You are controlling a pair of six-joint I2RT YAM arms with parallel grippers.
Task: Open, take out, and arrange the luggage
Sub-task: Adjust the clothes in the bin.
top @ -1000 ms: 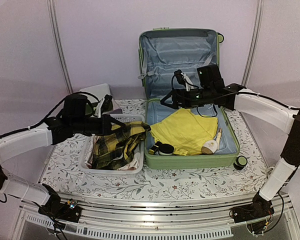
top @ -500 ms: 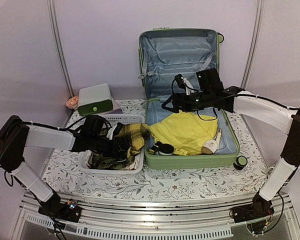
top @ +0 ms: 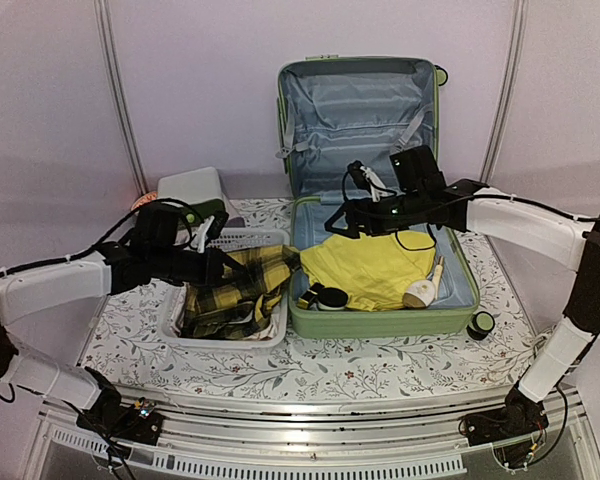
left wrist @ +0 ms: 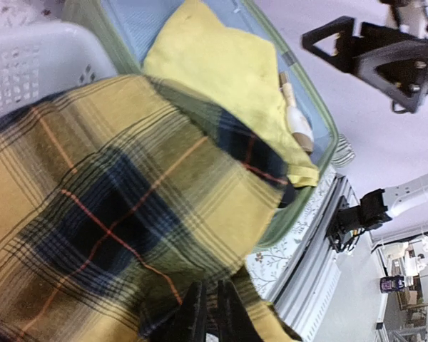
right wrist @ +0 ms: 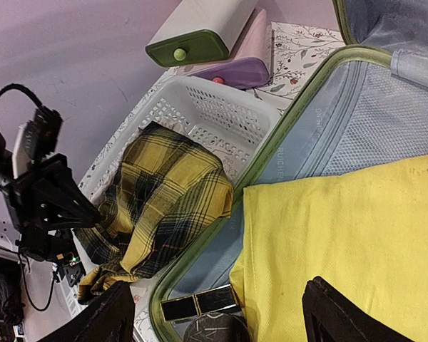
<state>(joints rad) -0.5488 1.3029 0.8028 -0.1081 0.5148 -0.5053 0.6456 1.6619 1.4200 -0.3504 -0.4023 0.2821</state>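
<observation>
Because the luggage [top: 380,322] lies open on the desk [top: 380,375] at centre right of the overhead view, with its lid [top: 355,100] propped upright against the back wall, its contents can be lifted straight out. The left jaws sit low over the white basket [top: 170,318] at centre left, nearly together at the plaid shirt [top: 235,290]; whether they pinch cloth I cannot tell. The shirt is heaped in the basket, one corner draped over the rim toward the suitcase, so the basket seems to be where unpacked things go. The right jaws stand wide apart above the yellow cloth [top: 375,265] in the lower shell, probably lined up for the next pick.
</observation>
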